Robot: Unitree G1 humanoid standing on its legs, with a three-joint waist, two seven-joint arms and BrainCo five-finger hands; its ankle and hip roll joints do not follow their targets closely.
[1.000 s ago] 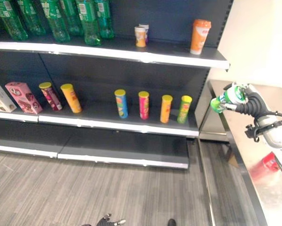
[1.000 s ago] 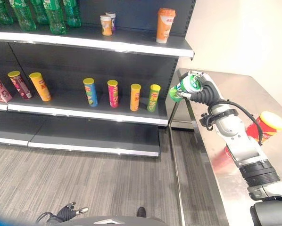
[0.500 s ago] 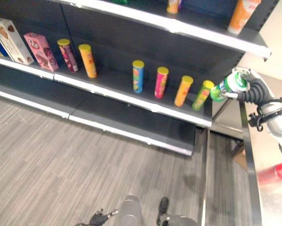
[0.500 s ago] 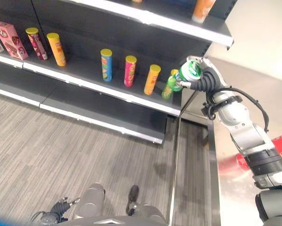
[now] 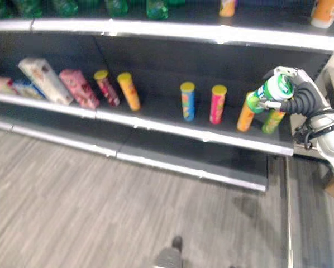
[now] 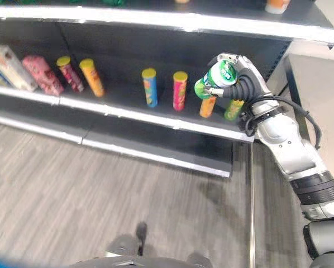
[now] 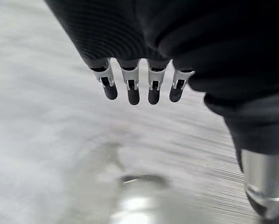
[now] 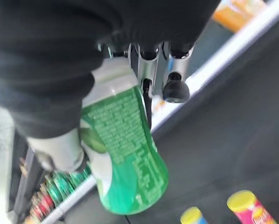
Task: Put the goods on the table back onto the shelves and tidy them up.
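One green bottle (image 6: 214, 81) in transit: right hand (image 6: 242, 84) clasped round it, carried cap up, leaning, in the air before the middle shelf (image 5: 172, 127), in front of the orange tube (image 5: 246, 114) and green tube (image 5: 273, 120).

Already shelved: blue tube (image 5: 187, 101), pink tube (image 5: 217, 104), further tubes and boxes towards the left; more green bottles (image 5: 117, 6) on the top shelf (image 5: 156, 28) (likely destination).

Left hand (image 7: 139, 86): idle, fingers straight, holding nothing.

Outstanding: bottle not yet placed; tidying pending.

The right robot hand (image 6: 239, 84) sat at upper right, fingers curled in a grasp. The left robot hand (image 7: 139, 88) hung with straight fingers.
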